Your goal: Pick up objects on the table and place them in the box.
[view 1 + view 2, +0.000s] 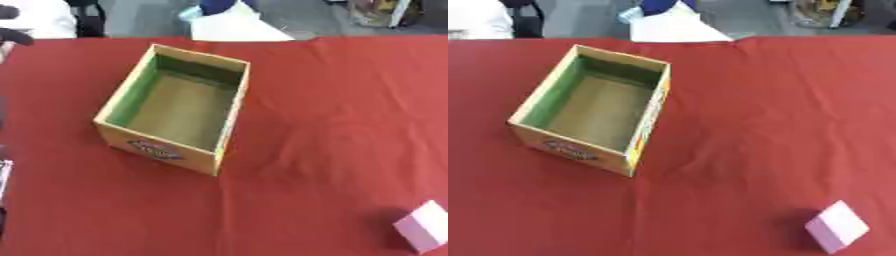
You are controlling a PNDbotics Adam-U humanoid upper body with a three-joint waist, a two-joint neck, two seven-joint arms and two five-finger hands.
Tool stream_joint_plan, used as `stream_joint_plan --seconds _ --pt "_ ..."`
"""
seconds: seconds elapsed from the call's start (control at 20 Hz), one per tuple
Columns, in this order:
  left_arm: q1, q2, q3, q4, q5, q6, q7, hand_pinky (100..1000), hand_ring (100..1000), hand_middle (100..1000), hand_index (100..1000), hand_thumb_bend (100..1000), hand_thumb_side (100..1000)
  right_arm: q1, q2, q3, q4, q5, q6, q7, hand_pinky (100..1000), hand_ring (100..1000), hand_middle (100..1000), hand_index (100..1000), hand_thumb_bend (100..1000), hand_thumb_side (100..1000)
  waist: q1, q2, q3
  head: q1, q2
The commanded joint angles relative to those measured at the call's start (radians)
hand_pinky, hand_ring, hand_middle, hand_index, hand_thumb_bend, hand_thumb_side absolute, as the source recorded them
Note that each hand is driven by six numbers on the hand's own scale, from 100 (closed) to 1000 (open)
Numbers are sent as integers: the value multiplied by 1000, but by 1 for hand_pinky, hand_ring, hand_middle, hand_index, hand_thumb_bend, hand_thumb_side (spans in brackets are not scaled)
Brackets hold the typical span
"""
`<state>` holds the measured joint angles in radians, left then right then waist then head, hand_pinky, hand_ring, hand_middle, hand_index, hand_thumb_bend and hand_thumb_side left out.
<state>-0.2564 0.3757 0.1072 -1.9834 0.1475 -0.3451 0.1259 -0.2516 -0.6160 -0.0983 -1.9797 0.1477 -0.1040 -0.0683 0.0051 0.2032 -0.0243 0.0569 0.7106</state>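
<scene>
Bench, draped in a red cloth, with faint creases to the right of the box. Box: open-topped cardboard, green lining on its left inner wall, printed label on its near outer face, standing askew on the bench with nothing inside; it serves as the landmark here. Pink block: small, pale, lying on the cloth well apart from the box, toward its near right; the robot's hands do not show clearly, so their state cannot be told.
</scene>
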Motion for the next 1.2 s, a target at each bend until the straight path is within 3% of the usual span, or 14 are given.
stream_joint_plan --seconds 0.05,0.4,0.7,1.2 --pt "-6 9 8 -17 -2 1 -2 543 689 591 782 100 777 -4 -43 -9 -20 8 0 6 855 687 724 884 100 1000 -2 -16 -2 1 8" --pt "1 14 6 -17 -2 4 -4 543 689 591 782 100 778 21 -105 11 -20 34 4 40 853 700 737 882 100 1000 -6 -24 -16 -6 18" --pt "6 20 3 -17 -4 7 -8 542 690 591 782 100 778 50 -202 33 -20 99 -2 88 850 735 765 883 100 1000 -12 -30 -31 -17 28" --pt "16 31 0 -17 -5 10 -12 542 691 592 782 100 778 87 -331 69 -20 214 -60 160 849 797 816 883 100 1000 -19 -43 -51 -2 40"
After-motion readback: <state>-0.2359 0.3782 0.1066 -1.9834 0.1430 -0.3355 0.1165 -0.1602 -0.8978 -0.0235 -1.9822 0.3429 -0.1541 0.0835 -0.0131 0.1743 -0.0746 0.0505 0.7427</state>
